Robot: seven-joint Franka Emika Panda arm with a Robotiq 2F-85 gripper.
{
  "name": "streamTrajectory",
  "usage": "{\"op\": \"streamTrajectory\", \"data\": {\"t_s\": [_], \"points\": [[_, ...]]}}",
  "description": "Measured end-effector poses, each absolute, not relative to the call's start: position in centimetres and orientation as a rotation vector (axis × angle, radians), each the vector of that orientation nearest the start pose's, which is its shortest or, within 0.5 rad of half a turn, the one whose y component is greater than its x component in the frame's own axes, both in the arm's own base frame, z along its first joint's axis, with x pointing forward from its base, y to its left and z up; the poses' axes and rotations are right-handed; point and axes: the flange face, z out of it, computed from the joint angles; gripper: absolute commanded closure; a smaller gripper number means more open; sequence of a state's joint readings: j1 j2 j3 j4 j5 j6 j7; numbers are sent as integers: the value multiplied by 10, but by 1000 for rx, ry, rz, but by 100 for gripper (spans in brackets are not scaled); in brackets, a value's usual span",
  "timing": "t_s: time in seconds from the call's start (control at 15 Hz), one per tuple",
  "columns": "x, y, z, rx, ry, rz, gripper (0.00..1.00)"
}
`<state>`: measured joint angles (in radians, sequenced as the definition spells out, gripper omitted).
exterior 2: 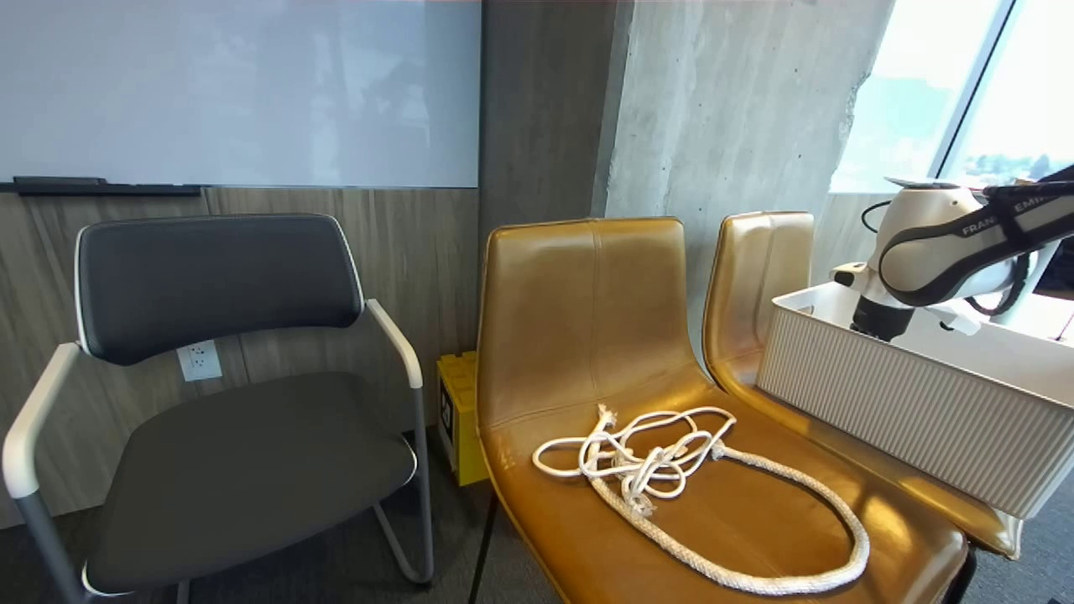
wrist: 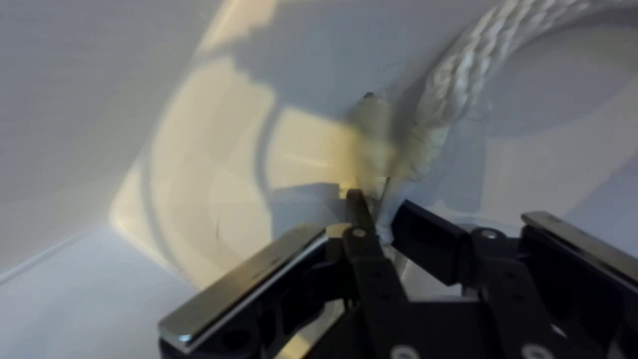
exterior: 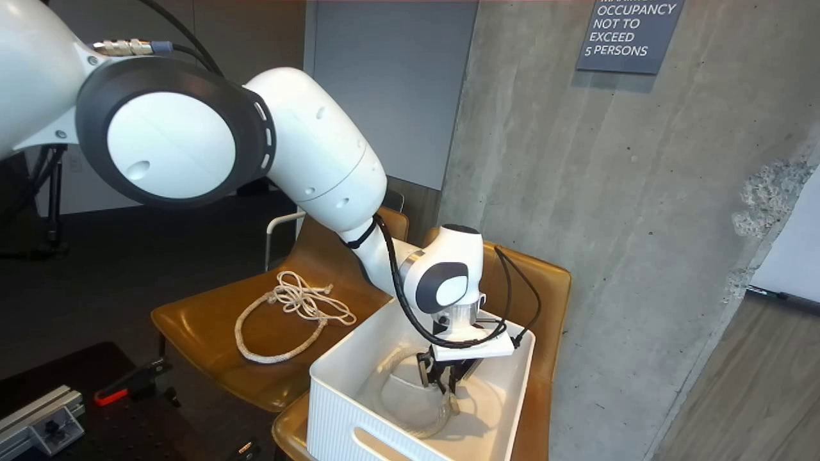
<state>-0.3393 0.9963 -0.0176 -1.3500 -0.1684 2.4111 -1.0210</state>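
Judging handling unfinished: thick off-white braided rope [wrist: 458,75] is lying inside the ribbed white plastic bin [exterior: 339,410], lower centre in an exterior view; my black two-finger gripper [wrist: 383,207] is hanging at the rope's blurred end. It is gripping the rope.

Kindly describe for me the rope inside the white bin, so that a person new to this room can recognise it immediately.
In front of the concrete wall, a brown chair carries a white bin. Inside the bin, close to the jaws, curves a thick, pale rope. Only this rope is in the bin; the tangled rope lies on the neighbouring chair.
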Motion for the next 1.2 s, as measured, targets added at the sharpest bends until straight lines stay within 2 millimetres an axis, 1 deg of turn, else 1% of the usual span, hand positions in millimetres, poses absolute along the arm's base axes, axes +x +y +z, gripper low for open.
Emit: {"op": "streamTrajectory", "data": {"t_s": [0.13, 0.27, 0.47, 0.73, 0.87, 1.0, 1.2], "points": [[693, -257, 136, -3039, -1288, 52, 96], [696, -255, 156, -3056, -1333, 50, 96], [699, -247, 204, -3086, -1445, 59, 96], [695, -226, 281, -3131, -1627, 72, 96], [689, -209, 316, -3148, -1724, 57, 96], [681, -186, 347, -3168, -1819, 24, 96], [664, -139, 387, -3194, -1956, -40, 96]]}}
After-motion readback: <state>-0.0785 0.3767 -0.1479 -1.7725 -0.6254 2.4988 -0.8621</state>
